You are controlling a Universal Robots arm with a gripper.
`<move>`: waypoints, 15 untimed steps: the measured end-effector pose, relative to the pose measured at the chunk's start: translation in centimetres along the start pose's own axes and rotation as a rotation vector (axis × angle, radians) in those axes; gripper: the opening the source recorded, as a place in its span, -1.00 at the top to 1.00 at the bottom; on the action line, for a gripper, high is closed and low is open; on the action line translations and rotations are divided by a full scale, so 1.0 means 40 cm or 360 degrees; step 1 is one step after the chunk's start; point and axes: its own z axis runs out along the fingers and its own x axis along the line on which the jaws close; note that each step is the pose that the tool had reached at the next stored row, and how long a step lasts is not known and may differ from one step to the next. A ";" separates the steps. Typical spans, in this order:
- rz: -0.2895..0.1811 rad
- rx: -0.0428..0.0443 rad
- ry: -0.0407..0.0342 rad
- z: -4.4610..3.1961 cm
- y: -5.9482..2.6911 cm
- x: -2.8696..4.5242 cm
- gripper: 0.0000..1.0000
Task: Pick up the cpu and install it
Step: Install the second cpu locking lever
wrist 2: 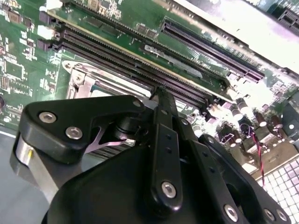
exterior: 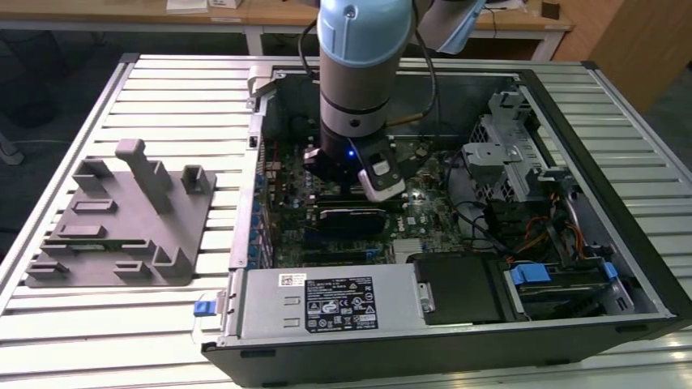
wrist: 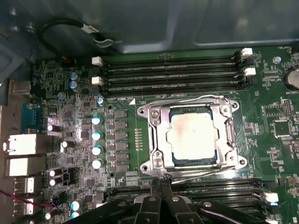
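We see the cpu (wrist: 193, 136) seated in its metal socket frame (wrist: 154, 140) on the motherboard (wrist: 271, 121), our gripper (wrist: 161, 183) closed and empty just beside it.

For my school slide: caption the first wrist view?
The cpu sits in its metal socket frame on the green motherboard.

A robotics lab — slatted aluminium bench (exterior: 162, 73) (wooden desks (exterior: 259, 12) behind), 1 opened computer case (exterior: 605, 267).
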 end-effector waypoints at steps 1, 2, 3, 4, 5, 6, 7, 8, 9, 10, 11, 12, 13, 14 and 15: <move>0.0000 -0.0009 0.0001 0.000 0.000 0.000 0.79; 0.0000 -0.0015 0.0001 0.001 0.000 0.000 0.79; 0.0000 -0.0022 0.0002 0.001 -0.001 0.000 0.79; 0.0000 -0.0032 0.0003 0.002 -0.001 0.000 0.79; 0.0000 -0.0044 0.0004 0.002 -0.002 0.000 0.79; 0.0000 -0.0055 0.0004 0.002 -0.002 0.000 0.79; 0.0000 -0.0063 0.0005 0.003 -0.003 0.000 0.79; 0.0000 -0.0068 0.0005 0.003 -0.003 0.000 0.79; 0.0000 -0.0073 0.0006 0.003 -0.004 0.000 0.79; 0.0000 -0.0075 0.0006 0.003 -0.006 0.000 0.79; 0.0000 -0.0076 0.0006 0.003 -0.007 0.000 0.79; -0.0001 -0.0077 0.0006 0.003 -0.009 -0.001 0.79; -0.0001 -0.0078 0.0006 0.003 -0.011 -0.001 0.79; -0.0001 -0.0079 0.0007 0.003 -0.013 -0.001 0.79; -0.0002 -0.0081 0.0007 0.003 -0.014 -0.001 0.79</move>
